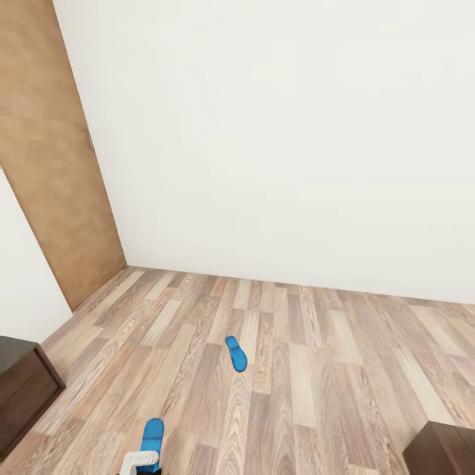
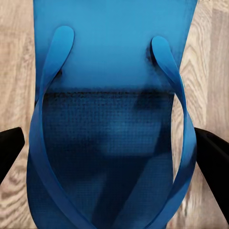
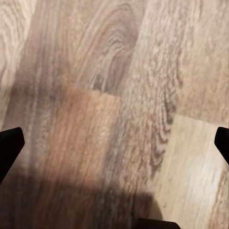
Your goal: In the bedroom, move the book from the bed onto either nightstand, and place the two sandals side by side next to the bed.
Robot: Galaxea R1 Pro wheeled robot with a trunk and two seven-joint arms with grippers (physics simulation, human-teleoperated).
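One blue sandal (image 1: 235, 353) lies flat on the wood-plank floor, ahead in the middle of the room. A second blue sandal (image 1: 152, 437) is at the bottom of the head view, sticking out from my left gripper (image 1: 141, 460). In the left wrist view this sandal (image 2: 114, 119) spans almost the whole gap, and only the right black finger touches its edge. My right gripper (image 3: 114, 143) hangs open over bare floor, nothing between its fingers. The book and the bed are out of view.
A low dark brown cabinet (image 1: 23, 389), perhaps a nightstand, stands at the left edge. Another dark brown piece (image 1: 443, 450) shows at the bottom right. A brown wooden door (image 1: 46, 165) is at the left beside the white wall (image 1: 297, 132).
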